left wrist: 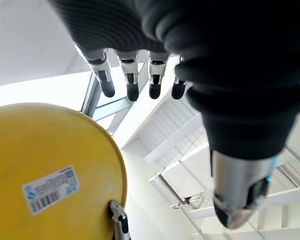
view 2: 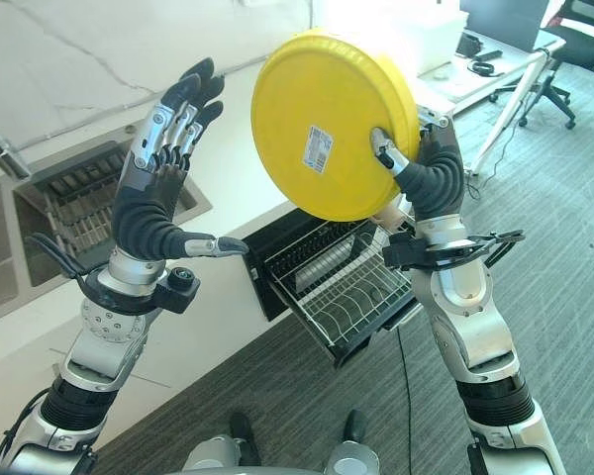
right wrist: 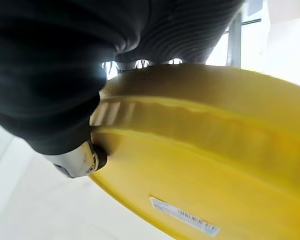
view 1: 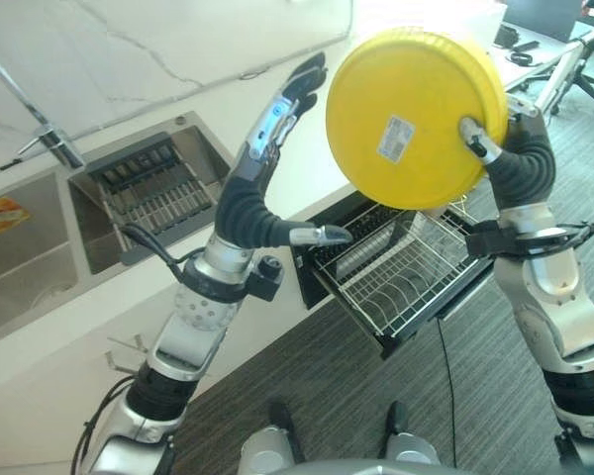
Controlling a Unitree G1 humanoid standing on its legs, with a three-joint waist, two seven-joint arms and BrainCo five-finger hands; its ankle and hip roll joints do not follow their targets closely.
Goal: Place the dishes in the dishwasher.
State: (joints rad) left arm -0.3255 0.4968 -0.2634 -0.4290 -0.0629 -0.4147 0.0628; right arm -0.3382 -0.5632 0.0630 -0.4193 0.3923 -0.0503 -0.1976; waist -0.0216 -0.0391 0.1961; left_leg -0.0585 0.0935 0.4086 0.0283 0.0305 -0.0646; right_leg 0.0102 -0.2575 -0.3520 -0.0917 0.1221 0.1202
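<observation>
White counter and sink behind; dishwasher rack pulled out, a mug in it, below both hands. Right robot hand pinches yellow plate held high. Left robot hand spread beside it. Loading not yet done.

Smooth, matt yellow plastic plate (paper label stuck on) pinched by the right hand; shiny wire rack below it.

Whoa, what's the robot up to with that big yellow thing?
It is loading a dishwasher. Its right hand grips a yellow plate by the rim and holds it up in the air, underside toward the camera. The left hand is raised beside it, open, holding nothing. Below, the dishwasher's wire rack is pulled out, with a mug partly visible in it.
</observation>
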